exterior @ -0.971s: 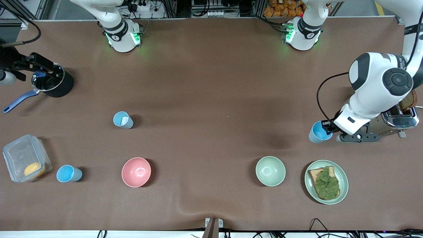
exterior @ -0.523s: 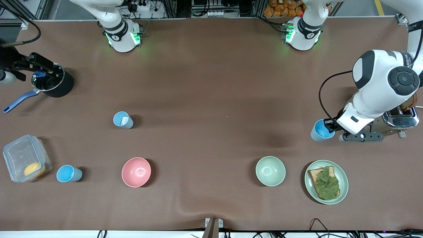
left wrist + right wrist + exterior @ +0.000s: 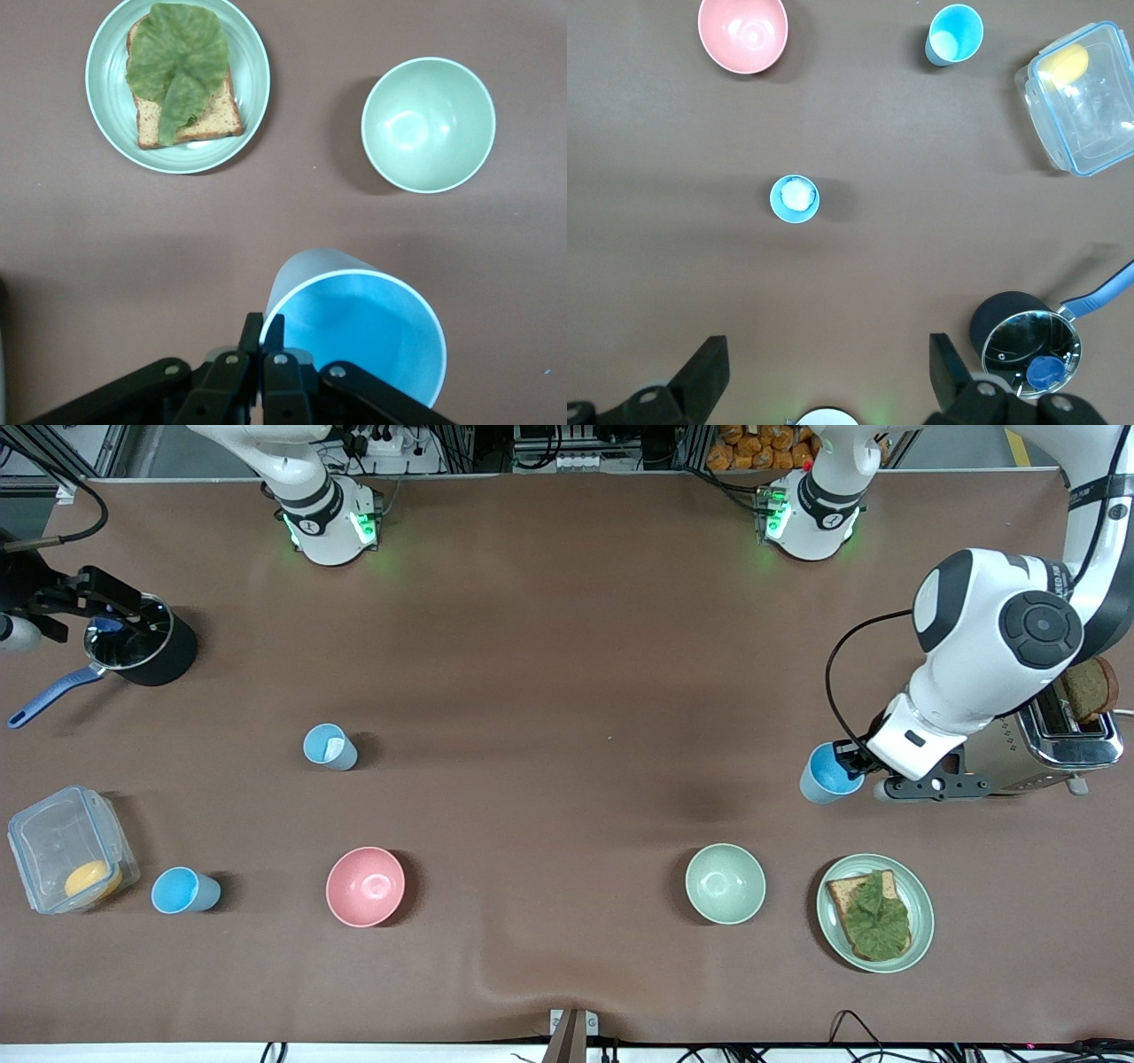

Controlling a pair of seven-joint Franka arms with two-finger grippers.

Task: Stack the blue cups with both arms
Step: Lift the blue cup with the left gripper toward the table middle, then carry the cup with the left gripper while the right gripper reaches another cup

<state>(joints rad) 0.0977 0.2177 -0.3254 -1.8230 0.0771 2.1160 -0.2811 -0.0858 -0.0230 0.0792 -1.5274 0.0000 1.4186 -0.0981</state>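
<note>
Blue cup (image 3: 827,773), clamped by left end effector (image 3: 853,760), has shifted toward table centre.

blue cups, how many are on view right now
3. One blue cup is pinched at its rim by the left gripper, beside the toaster; one with a white patch mid-table; one beside the clear container.
</note>
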